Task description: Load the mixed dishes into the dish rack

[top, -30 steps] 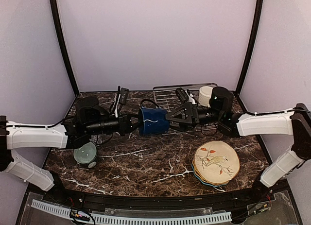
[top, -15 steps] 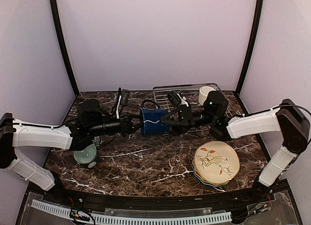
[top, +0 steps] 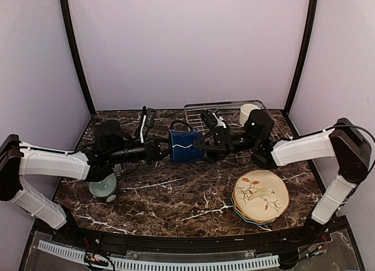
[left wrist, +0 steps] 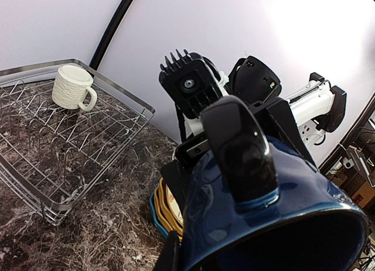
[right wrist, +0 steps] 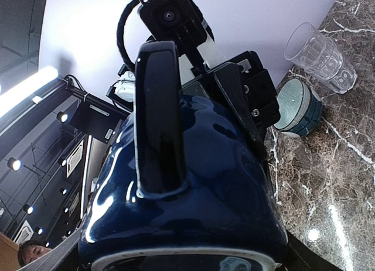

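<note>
The navy mug [top: 184, 147] hangs in the air between both grippers, left of the dish rack [top: 202, 114]. My left gripper [top: 166, 149] is shut on its rim; the mug fills the left wrist view [left wrist: 258, 212], handle up. My right gripper [top: 203, 144] has its jaws on either side of the mug's bottom end, and the mug fills its view [right wrist: 193, 189]. I cannot tell whether these jaws press on it. The cream mug [top: 248, 114] stands in the rack's far right corner and shows in the left wrist view [left wrist: 71, 86].
A stack of scalloped plates [top: 260, 196], the cream bird plate on top, lies at front right. The mint-green bowl [top: 104, 186] sits at left under my left arm, with the clear glass tumbler [right wrist: 321, 57] beside it. The rack's wire rim [left wrist: 117, 104] is low.
My right gripper has moved left from beside the rack until its jaws reach round the navy mug's bottom. My left gripper has kept hold and shifted slightly.
</note>
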Controlling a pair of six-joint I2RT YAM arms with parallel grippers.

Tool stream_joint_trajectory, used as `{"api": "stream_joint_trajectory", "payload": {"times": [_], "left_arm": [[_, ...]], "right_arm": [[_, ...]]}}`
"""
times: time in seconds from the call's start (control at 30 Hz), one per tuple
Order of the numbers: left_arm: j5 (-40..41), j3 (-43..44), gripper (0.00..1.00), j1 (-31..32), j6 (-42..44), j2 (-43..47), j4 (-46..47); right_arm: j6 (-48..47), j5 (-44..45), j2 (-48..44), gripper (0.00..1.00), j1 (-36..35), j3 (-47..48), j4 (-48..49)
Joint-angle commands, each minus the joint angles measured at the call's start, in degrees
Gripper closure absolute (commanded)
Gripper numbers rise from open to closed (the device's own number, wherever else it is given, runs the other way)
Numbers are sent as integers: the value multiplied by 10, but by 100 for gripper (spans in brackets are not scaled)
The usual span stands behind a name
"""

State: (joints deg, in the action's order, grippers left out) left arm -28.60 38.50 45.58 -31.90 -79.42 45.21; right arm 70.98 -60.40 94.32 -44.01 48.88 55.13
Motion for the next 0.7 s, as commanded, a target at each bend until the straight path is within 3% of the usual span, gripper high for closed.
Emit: {"api": "stream_joint_trajectory", "payload": {"times": [0.0, 0.07, 0.3, 0.43, 0.57, 0.67], "left_arm": [[-24, 1, 99, 6, -11, -3, 46], [-22, 2, 96, 5, -9, -2, 39], [-15, -3, 61, -4, -13, 8, 29], [-7, -4, 47, -8, -3, 20, 9], [14, -7, 34, -18, 18, 46, -30], [56, -5, 25, -23, 46, 79, -85]], "right_arm": [[2, -6, 8, 81, -10, 20, 58], [5, -5, 7, 99, -9, 19, 61], [-7, 5, -15, 100, 8, 10, 45], [-32, 16, -40, 100, 27, 2, 5], [-84, 35, -78, 100, 65, -6, -90], [-179, 68, -121, 100, 107, 6, -238]]}}
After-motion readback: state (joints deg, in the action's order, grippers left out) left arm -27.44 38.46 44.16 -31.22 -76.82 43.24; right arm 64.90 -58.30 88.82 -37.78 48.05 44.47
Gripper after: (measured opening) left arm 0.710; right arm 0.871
